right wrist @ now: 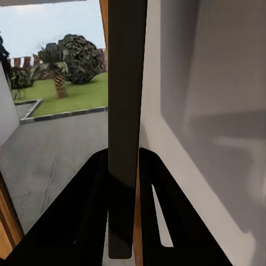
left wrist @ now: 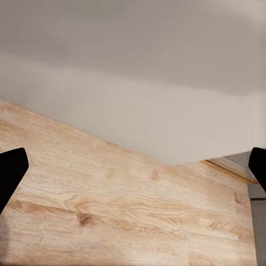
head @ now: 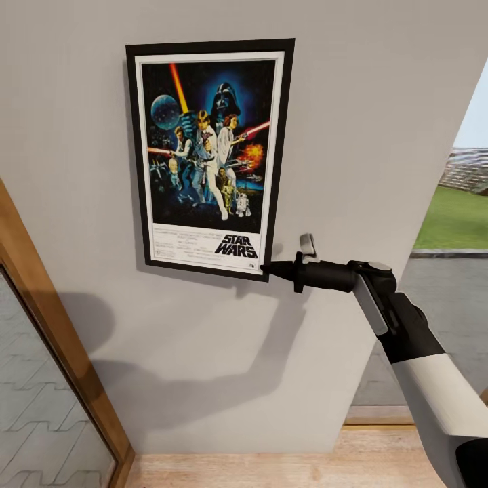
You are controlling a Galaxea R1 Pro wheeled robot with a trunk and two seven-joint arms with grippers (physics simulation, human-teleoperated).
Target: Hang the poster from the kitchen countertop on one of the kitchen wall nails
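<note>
poster [head: 209, 154]: flat against the grey wall [head: 366, 102], upright with a slight tilt, top edge high, "STAR WARS" title at the bottom; off the tabletop, up at hanging height
right gripper [head: 266, 269]: clamped on poster's lower right corner; corner hold keeps the arm out from in front of the artwork and lets the frame pivot against the wall
right jaws: closed on the frame edge; right wrist view shows the dark frame strip [right wrist: 126, 127] running straight between both fingers [right wrist: 88, 221]
nail: not visible, presumably behind the poster's top; cannot tell whether the frame is hooked on it
shadow: falls on wall just below the frame and arm, so poster sits touching or just off the wall
left gripper: pointing at wood floor [left wrist: 111, 210] and wall base, fingertips [left wrist: 11, 172] at both sides of the frame, nothing between; jaws wide apart, parked low to stay out of the way
stage: likely final seating; release still to come
risk: letting go before the nail catches drops the frame to the floor
</note>
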